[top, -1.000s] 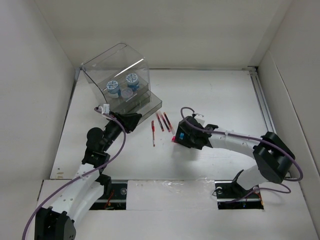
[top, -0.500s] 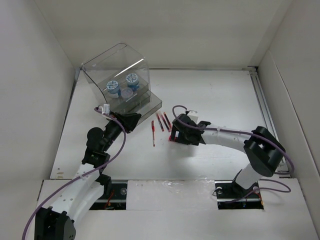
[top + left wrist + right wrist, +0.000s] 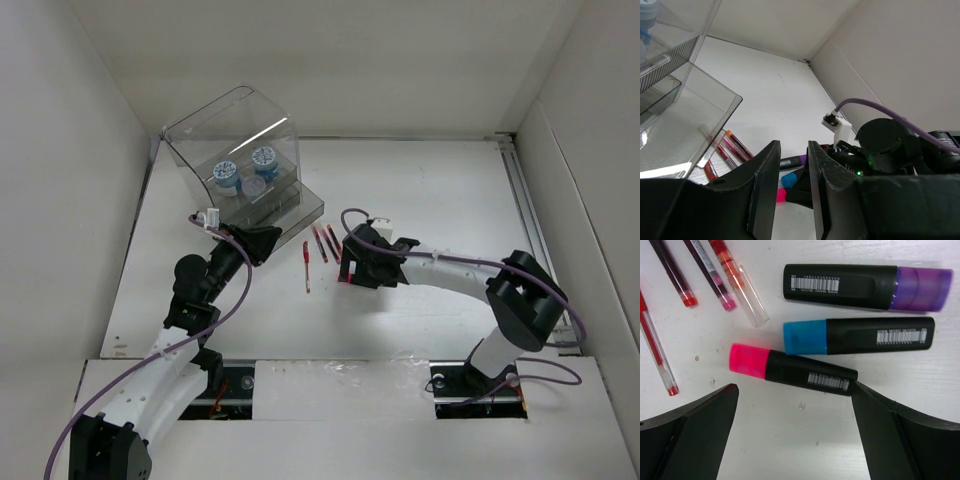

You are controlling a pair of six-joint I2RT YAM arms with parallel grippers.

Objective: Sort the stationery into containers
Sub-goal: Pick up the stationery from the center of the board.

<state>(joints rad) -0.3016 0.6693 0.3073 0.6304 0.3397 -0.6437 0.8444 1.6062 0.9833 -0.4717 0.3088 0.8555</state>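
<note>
Pink marker (image 3: pixel 792 369), right gripper (image 3: pixel 794 387) wide, perhaps touching

Bright, even, diffuse light; shadows faint. Mild glare on clear box (image 3: pixel 230 125) lid, upper left. Right wrist view sharp; left wrist foreground dark.

Top camera looks down from behind; wrist cameras, close, share the markers (image 3: pixel 855 335).

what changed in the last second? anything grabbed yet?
The right gripper swung left and a little away from the bases. It now sits over the pink-capped marker with jaws wide open, and nothing is gripped. The left gripper, the red pens and the clear box with its tubs stayed put.
</note>
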